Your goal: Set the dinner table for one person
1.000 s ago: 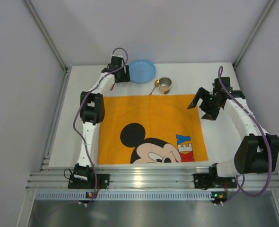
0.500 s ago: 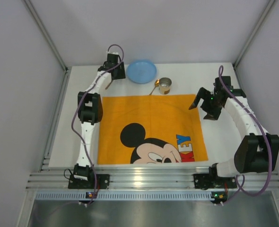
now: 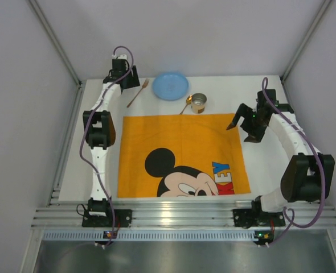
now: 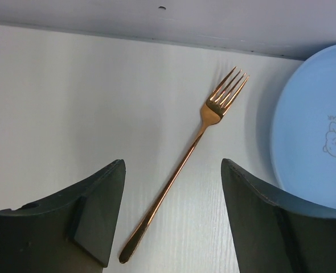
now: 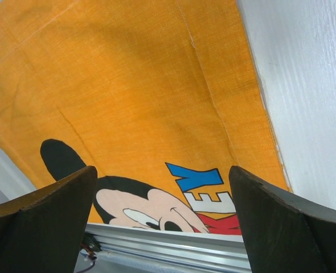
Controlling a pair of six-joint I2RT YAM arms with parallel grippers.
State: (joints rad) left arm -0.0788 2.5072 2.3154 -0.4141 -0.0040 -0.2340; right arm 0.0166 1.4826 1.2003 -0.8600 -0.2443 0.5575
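Note:
The white dinner table (image 3: 270, 165) carries an orange Mickey Mouse cloth (image 3: 182, 151) in the middle. A copper fork (image 3: 138, 92) lies on the table at the back left, beside a light blue plate (image 3: 171, 85). My left gripper (image 3: 128, 79) is open and empty, held above the back left corner. In the left wrist view the fork (image 4: 185, 165) lies between its fingers (image 4: 94, 216), touching neither, with the plate (image 4: 316, 142) at the right. My right gripper (image 3: 235, 121) is open and empty above the cloth's far right corner (image 5: 145, 96).
A small metal cup (image 3: 199, 103) with a copper spoon (image 3: 186, 104) next to it stands behind the cloth. Grey walls close in the table at the back and sides. An aluminium rail (image 3: 173, 216) runs along the near edge.
My left gripper has moved left and back, away from the plate. The fork now lies fully in view on the table. The right arm has barely moved.

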